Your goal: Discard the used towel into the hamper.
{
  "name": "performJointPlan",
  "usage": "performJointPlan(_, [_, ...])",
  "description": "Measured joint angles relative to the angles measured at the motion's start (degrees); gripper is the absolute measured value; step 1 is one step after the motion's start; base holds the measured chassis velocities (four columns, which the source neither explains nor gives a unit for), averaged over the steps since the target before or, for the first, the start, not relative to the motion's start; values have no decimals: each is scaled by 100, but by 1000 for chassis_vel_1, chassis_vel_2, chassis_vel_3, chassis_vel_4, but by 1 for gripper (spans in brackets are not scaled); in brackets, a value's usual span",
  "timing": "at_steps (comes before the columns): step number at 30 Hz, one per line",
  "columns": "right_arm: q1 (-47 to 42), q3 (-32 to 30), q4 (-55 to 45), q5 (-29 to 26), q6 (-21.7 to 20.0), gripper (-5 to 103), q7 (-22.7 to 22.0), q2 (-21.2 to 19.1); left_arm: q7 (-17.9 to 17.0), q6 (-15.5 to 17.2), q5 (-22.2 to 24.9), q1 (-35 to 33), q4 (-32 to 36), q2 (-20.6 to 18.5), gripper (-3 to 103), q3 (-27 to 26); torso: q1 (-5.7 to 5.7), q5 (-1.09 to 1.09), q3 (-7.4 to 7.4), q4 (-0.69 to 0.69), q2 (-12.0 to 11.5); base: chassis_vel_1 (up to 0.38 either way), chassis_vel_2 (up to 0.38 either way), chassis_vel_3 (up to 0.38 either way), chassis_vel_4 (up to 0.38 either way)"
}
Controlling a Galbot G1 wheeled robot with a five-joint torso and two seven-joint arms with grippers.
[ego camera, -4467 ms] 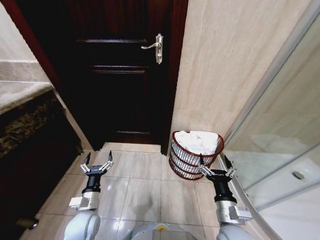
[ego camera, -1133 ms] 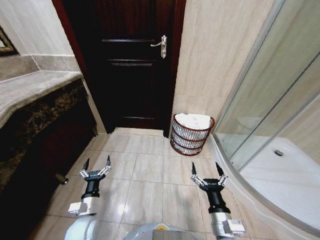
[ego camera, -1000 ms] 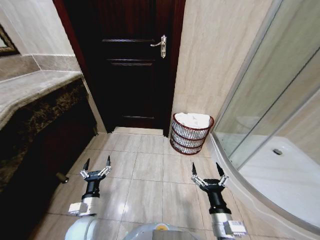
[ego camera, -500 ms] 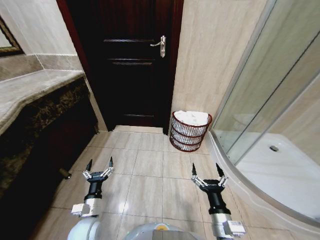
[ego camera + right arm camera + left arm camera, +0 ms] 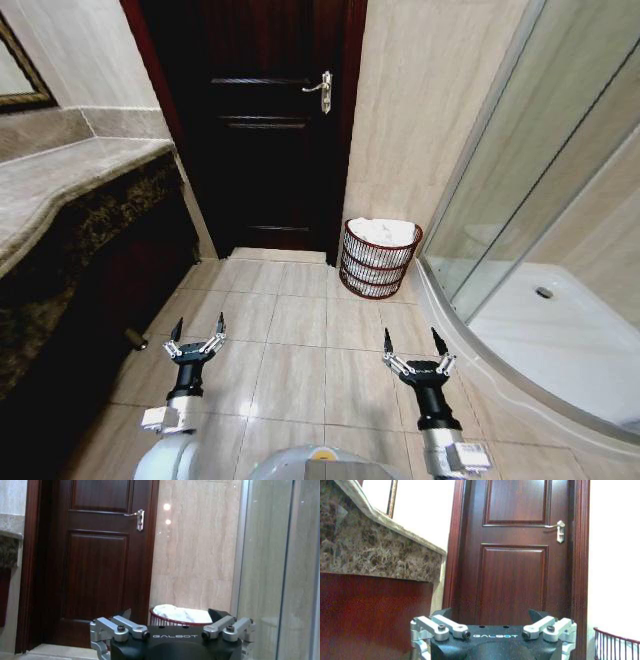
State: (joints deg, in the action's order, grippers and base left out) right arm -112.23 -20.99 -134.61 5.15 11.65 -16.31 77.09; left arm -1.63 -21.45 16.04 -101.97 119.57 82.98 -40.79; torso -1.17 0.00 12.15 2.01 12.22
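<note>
The hamper [image 5: 377,262], a reddish-brown wire basket, stands on the floor against the beige wall beside the dark door. A white towel [image 5: 382,231] lies bunched in its top. From the right wrist, the hamper [image 5: 170,621] and the towel [image 5: 181,613] show ahead of the jaws. Its rim [image 5: 616,635] also shows at the edge of the left wrist view. My left gripper [image 5: 197,332] and right gripper [image 5: 413,344] hang open and empty low over the floor tiles, well short of the hamper.
A dark wooden door [image 5: 268,130] with a silver handle [image 5: 319,88] is straight ahead. A stone vanity counter [image 5: 70,190] runs along the left. A glass shower enclosure [image 5: 545,220] with a raised curved base [image 5: 480,375] takes up the right. Tiled floor [image 5: 300,340] lies between.
The whole view has pulled back, so the camera has moved: the hamper now sits farther away and smaller. Both grippers keep the same open pose in front of me.
</note>
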Motion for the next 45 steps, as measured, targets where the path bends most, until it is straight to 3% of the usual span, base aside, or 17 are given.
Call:
performJointPlan(11, [58, -19, 82, 2, 180, 100, 1, 19, -47, -68, -10, -22, -19, 7, 100, 32, 0, 0, 0, 0, 0, 63, -62, -68, 60])
performJointPlan(15, [97, 9, 95, 11, 239, 100, -24, 61, -85, 57, -2, -72, 45, -29, 100, 32, 0, 0, 0, 0, 0, 0, 0, 0, 0])
performJointPlan(20, [264, -10, 80, 43, 114, 100, -324, 119, -51, 126, 44, -43, 97, -37, 100, 29, -19, 0, 39, 0, 57, 0, 0, 0, 0])
performJointPlan(22, [403, -68, 60, 67, -31, 100, -721, 193, 31, 197, 41, -77, 183, -84, 100, 7, -38, 0, 87, 0, 126, 0, 0, 0, 0])
performJointPlan(26, [550, -207, 1, 98, -217, 100, -1096, 329, 113, 343, 67, -76, 322, -140, 100, -14, -71, 0, 152, 0, 226, 0, 0, 0, 0])
performJointPlan(31, [689, -476, -161, -98, -410, 100, -1173, 404, 166, 519, 116, -56, 477, -218, 100, -9, -112, 0, 221, 0, 332, 0, 0, 0, 0])
performJointPlan(33, [701, -731, -312, -376, -523, 100, -907, 392, 173, 670, 137, -42, 620, -275, 100, 19, -130, 1, 266, 0, 397, 0, 0, 0, 0])
performJointPlan(35, [640, -1054, -433, -798, -594, 100, -260, 386, 136, 798, 151, -9, 744, -312, 100, 64, -147, 0, 304, 0, 453, 0, 0, 0, 0])
performJointPlan(36, [640, -1054, -433, -798, -594, 100, -260, 386, 136, 798, 151, -9, 744, -312, 100, 64, -147, 0, 304, 0, 453, 0, 0, 0, 0])
performJointPlan(39, [616, -2041, -430, -1631, -685, 100, 1641, 657, 93, 981, 133, 46, 966, -353, 100, 118, -182, 0, 360, 0, 546, 0, 0, 0, 0])
performJointPlan(40, [616, -2041, -430, -1631, -685, 100, 1641, 657, 93, 981, 133, 46, 966, -353, 100, 118, -182, 0, 360, 0, 546, 0, 0, 0, 0])
performJointPlan(41, [715, -2467, -355, -1883, -767, 100, 2276, 802, 76, 1047, 108, 53, 1046, -358, 100, 125, -194, 1, 381, -4, 577, 0, 0, 0, 0])
performJointPlan(42, [789, -2664, -304, -2012, -798, 100, 2477, 828, 51, 1104, 70, 57, 1112, -357, 100, 136, -204, 0, 399, -1, 606, 0, 0, 0, 0])
performJointPlan(45, [909, -2933, -276, -2274, -935, 100, 2510, 817, -19, 1266, 0, 80, 1273, -356, 100, 191, -225, 1, 448, 2, 675, 0, 0, 0, 0])
